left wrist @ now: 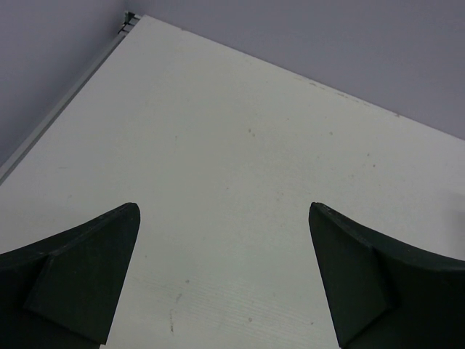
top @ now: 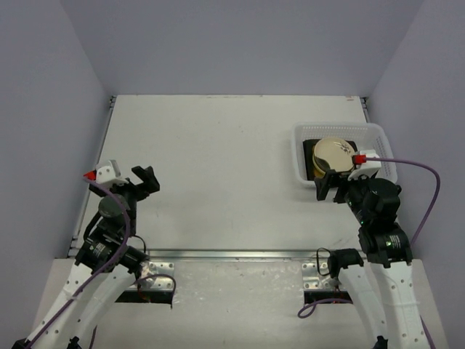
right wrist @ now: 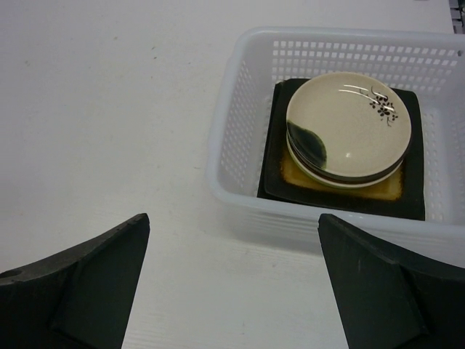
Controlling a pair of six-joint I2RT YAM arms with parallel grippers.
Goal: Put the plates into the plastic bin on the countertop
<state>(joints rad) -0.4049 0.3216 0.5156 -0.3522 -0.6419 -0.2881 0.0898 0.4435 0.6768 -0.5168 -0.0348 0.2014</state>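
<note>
From above, the countertop (top: 218, 167) is walled by pale lavender panels (top: 232, 43), with a metal strip (top: 232, 254) along its near edge. The plastic bin (top: 338, 126) sits on the right side of the countertop, towards the back, and the plates (top: 333, 154) lie stacked inside it. The right gripper (top: 332, 189) hangs just in front of the bin's near wall, jaws spread and holding nothing. The left gripper (top: 145, 180) hovers over the left side of the countertop, well apart from the bin, jaws likewise spread and empty. In the left wrist view, the left gripper's two dark fingers (left wrist: 80, 276) stand wide apart over bare white surface, with a wall at the back. In the right wrist view, the right gripper's fingers (right wrist: 385, 291) are also wide apart with nothing between them, above the countertop just short of the bin. Inside the bin, a cream plate (right wrist: 349, 127) with a dark green patch and a small sprig pattern tops a short stack of round plates. That stack rests on a dark-rimmed square plate (right wrist: 341, 203) with an amber centre.
</note>
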